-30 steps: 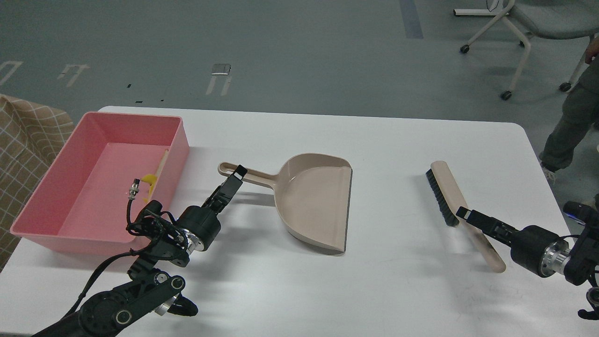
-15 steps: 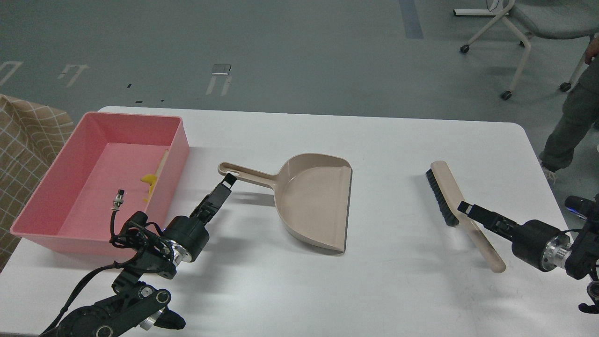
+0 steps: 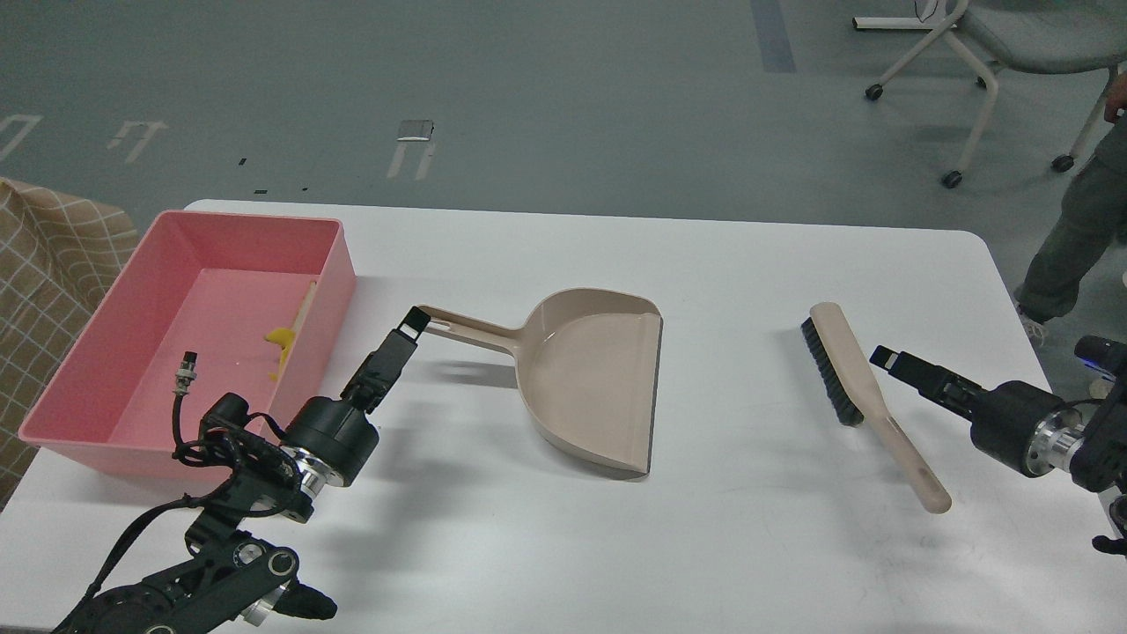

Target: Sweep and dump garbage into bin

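Dustpan, brush, chair

A grey floor lies behind the white table, with a wheeled chair far right.

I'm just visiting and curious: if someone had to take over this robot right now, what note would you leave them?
Left gripper: by the dustpan handle's end, holding nothing; open or shut unclear.
Right gripper: just right of the brush, empty; also unclear.
Garbage: yellow scrap and a crusted slice already lie inside the pink bin.
Dustpan looks empty; it and the brush lie flat on the table.
Done: sweeping and dumping, it seems.
Left: apparently nothing but parking the arms.
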Action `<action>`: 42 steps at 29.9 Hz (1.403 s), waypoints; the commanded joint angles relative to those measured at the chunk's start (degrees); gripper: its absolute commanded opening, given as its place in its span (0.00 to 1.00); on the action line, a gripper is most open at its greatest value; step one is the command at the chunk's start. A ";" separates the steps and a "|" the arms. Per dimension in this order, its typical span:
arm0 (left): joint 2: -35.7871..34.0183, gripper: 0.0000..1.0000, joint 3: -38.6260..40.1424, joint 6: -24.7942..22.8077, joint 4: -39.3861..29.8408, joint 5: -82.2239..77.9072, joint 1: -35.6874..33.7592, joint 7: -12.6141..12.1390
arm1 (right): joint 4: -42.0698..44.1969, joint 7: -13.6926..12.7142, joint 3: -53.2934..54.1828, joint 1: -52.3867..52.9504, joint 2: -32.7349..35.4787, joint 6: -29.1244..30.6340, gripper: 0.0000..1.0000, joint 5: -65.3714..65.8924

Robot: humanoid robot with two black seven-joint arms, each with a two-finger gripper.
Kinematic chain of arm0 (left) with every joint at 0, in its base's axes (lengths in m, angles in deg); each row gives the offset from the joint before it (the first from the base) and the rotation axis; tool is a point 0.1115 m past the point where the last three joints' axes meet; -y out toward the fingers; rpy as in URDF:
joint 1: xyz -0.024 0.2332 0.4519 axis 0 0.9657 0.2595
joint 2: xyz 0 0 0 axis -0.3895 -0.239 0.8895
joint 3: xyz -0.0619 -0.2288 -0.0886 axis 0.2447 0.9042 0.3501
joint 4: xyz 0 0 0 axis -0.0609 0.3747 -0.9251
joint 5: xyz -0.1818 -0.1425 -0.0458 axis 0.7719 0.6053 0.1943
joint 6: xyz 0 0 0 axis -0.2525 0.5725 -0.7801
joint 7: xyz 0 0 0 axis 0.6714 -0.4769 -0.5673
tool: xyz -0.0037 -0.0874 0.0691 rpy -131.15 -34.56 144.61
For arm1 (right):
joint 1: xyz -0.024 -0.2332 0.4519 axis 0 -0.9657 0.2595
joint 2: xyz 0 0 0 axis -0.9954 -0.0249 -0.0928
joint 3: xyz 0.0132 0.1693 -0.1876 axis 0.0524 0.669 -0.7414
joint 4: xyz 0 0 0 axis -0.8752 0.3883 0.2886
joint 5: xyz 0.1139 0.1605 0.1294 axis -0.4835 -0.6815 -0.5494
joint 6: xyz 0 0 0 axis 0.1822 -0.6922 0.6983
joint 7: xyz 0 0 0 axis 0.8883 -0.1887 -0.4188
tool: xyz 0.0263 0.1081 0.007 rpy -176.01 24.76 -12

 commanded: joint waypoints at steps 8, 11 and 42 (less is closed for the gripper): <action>-3.15 0.98 4.54 0.42 -5.29 1.15 -0.97 -0.09 | -0.03 0.00 1.05 5.69 0.92 0.00 0.94 -0.18; -2.63 0.98 4.81 0.51 -5.56 1.23 -2.98 -0.09 | -0.47 0.08 2.81 8.24 1.01 0.00 0.95 -0.18; 14.60 0.98 12.97 -21.35 1.04 31.55 -33.58 -0.27 | -13.82 -0.70 19.07 19.06 -23.85 0.00 0.99 -35.08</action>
